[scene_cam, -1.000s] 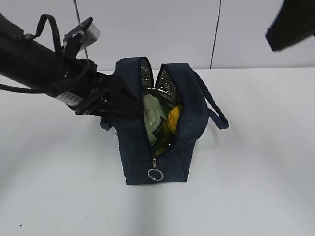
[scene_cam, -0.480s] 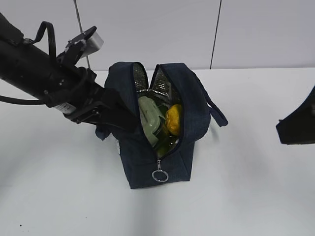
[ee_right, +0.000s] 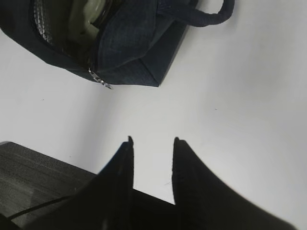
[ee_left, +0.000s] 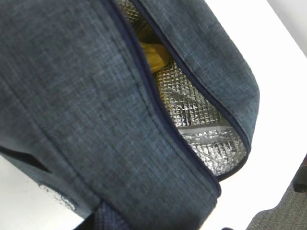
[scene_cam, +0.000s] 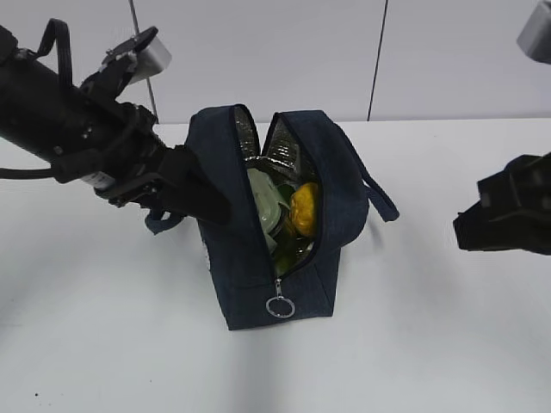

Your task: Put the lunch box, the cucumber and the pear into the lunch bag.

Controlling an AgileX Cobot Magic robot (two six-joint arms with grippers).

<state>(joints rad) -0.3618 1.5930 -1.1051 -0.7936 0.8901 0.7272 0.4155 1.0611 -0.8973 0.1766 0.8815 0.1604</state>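
Observation:
The navy lunch bag [scene_cam: 250, 267] stands unzipped mid-table, its foil lining [ee_left: 201, 115] showing. Inside it lie the sage-lidded lunch box [scene_cam: 263, 205], the yellow-orange pear [scene_cam: 303, 209] and, lower down, a dark green bit of the cucumber [scene_cam: 291, 249]. My left gripper [scene_cam: 211, 205] presses on the bag's left wall; its jaws are hidden by the fabric, which fills the left wrist view, where the lunch bag [ee_left: 72, 96] leaves only a sliver of the pear [ee_left: 153, 55] showing. My right gripper [ee_right: 152, 140] hovers over bare table right of the lunch bag [ee_right: 129, 43], open and empty.
The zipper's ring pull [scene_cam: 280, 306] hangs at the bag's near end. One loop handle [scene_cam: 379, 198] droops to the right, the other [scene_cam: 164, 222] under the left arm. White table [scene_cam: 413, 344] surrounds the bag, with a wall behind it.
The right arm dropped from the top right corner to well above the table at the right edge, its jaws narrowing. The bag's mouth spread wider, and the left arm shifted slightly up and left.

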